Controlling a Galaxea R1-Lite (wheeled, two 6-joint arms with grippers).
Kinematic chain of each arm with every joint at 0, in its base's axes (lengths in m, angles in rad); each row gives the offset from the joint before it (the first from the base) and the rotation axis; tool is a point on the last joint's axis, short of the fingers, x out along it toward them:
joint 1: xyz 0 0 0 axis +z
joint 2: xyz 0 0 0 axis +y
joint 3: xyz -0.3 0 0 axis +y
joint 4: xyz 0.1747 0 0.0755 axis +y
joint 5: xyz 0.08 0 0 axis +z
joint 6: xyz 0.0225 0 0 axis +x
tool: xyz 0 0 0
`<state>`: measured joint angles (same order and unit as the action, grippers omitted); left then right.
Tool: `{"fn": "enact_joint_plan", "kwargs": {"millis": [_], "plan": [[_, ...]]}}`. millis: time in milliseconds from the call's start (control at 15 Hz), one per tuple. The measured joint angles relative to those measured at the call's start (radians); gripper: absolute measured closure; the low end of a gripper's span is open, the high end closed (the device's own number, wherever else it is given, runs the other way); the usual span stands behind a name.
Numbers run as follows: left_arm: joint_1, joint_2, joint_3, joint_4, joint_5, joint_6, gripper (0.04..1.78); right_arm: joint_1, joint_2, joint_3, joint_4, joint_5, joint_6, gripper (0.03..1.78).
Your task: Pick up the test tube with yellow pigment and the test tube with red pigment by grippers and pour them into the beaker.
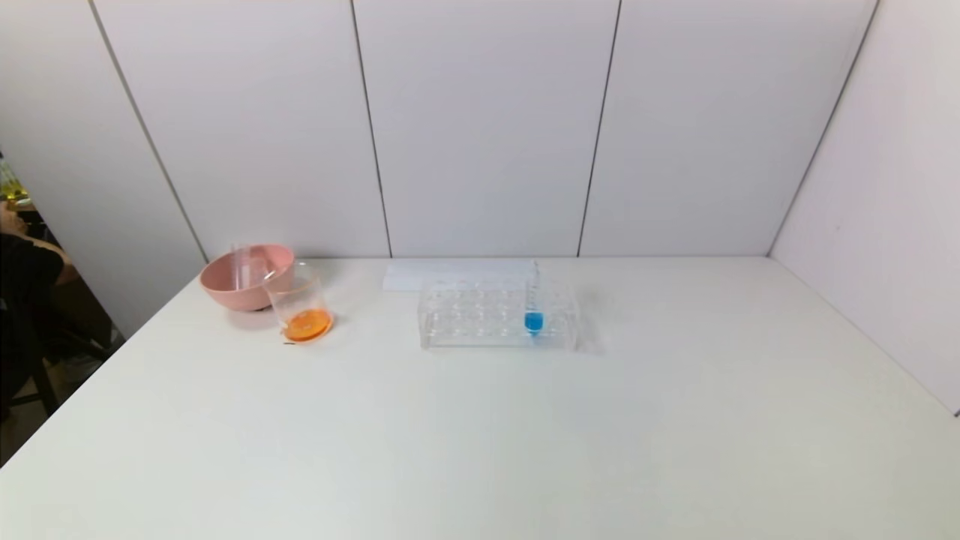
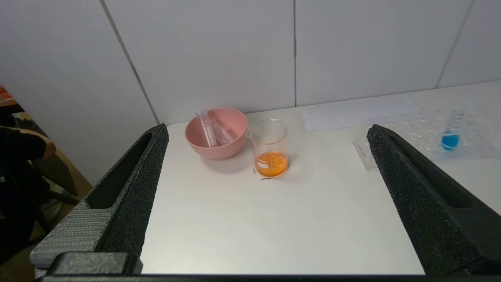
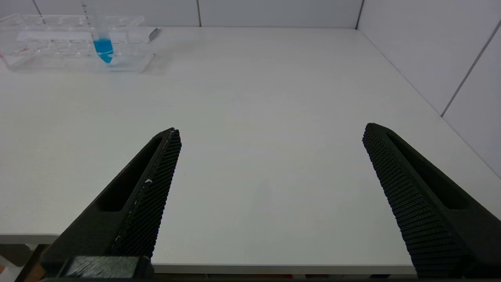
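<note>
The beaker [image 1: 300, 304] stands upright at the table's far left, just right of the pink bowl, with orange liquid in its bottom; it also shows in the left wrist view [image 2: 269, 147]. No tube with yellow or red liquid is in view. Two empty clear tubes [image 2: 213, 131] lie slanted in the bowl. My left gripper [image 2: 268, 128] is open and empty, high above the table's front edge, facing the beaker from well back. My right gripper [image 3: 272, 128] is open and empty over the front right of the table. Neither gripper shows in the head view.
The pink bowl [image 1: 225, 289] sits at the far left corner. A clear tube rack [image 1: 480, 315] stands mid-table with one blue-liquid tube [image 1: 533, 315] upright in it. A white sheet [image 1: 450, 274] lies behind the rack. A person [image 1: 22, 270] sits beyond the table's left edge.
</note>
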<state>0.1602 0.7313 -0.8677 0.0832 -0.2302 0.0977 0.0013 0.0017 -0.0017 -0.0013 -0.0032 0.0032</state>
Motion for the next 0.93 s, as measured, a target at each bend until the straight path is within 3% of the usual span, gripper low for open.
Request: {"fn": "enact_joint_plan", "kwargs": {"millis": [200,467,733,933], "plan": [[-0.009,-0.165,-0.026,0.14,-0.084,0.006,0.04,0.0,0.0,0.0,0.0,0.0,0.0,0.11],[-0.04,-0.294,-0.035,0.193,-0.123,0.028,0.04,0.0,0.0,0.0,0.0,0.0,0.0,0.11],[-0.144,-0.378,-0.044,0.246,-0.102,0.031,0.04,0.0,0.0,0.0,0.0,0.0,0.0,0.11],[-0.178,-0.429,-0.036,0.266,-0.021,0.029,0.04,0.0,0.0,0.0,0.0,0.0,0.0,0.11]]}}
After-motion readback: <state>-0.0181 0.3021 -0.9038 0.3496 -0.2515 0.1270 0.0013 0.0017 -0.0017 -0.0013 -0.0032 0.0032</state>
